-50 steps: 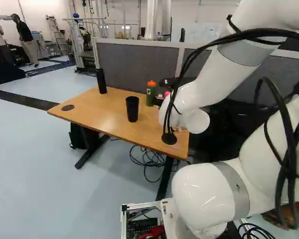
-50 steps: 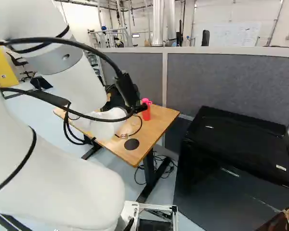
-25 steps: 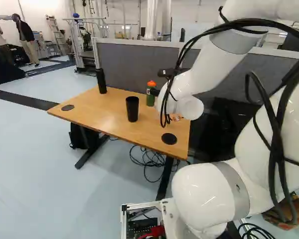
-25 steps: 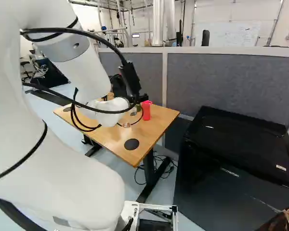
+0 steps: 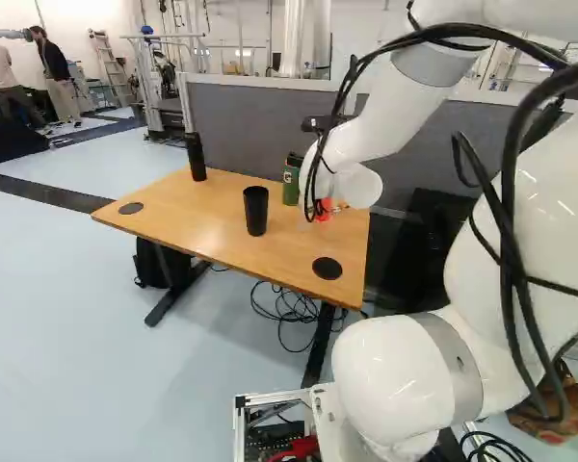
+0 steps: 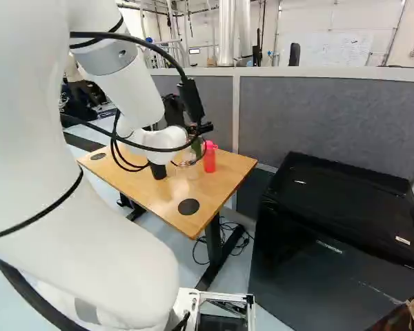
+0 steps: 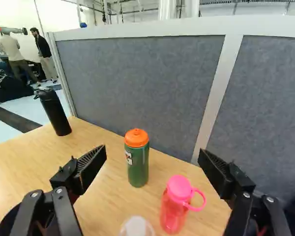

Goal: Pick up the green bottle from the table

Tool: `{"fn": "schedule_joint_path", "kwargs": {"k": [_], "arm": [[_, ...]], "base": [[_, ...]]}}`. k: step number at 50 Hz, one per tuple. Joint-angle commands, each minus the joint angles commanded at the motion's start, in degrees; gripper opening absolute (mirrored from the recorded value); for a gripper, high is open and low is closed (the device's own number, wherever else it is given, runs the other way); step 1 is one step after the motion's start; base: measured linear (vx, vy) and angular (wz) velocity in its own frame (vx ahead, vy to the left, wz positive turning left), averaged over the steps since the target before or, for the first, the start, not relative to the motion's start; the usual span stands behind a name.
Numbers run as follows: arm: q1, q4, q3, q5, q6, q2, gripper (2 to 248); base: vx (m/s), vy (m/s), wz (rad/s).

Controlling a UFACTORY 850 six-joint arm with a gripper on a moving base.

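While the green bottle [image 7: 137, 169] stands upright on the wooden table [image 5: 212, 245], my black gripper [image 6: 205, 128] reaches over that table, released. Seen in the wrist view, the gripper [image 7: 152, 153] has its two fingers spread wide apart. Taking straight ahead of it as twelve o'clock, the bottle, with its orange cap [image 7: 136, 137], is ahead of the fingers, a touch on the eleven side of twelve. A pink bottle [image 7: 173, 211] stands nearer, around one o'clock, beside the green one but apart from it. Close in between the fingers, around six o'clock, shows a small clear thing with a whitish top [image 7: 137, 227]. Farther off, at ten o'clock, is a black bottle [image 7: 55, 113]. With twelve straight ahead of the base, a black cup [image 5: 256, 210] stands near the green bottle, at its seven o'clock. A grey partition [image 6: 331, 114] rises behind the table, and a big black case [image 6: 331, 227] sits at the table's four o'clock.
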Motion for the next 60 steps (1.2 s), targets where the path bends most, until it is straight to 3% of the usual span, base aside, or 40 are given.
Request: {"fn": "schedule_joint_path", "kwargs": {"k": [18, 60], "arm": [[0.3, 0.0, -6.0, -3.3, 0.0, -3.6, 247], [0.9, 0.0, -20.0, -20.8, 0.0, -11.7, 247]], "base": [[0.0, 0.0, 0.0], [0.0, 0.0, 0.0]]}}
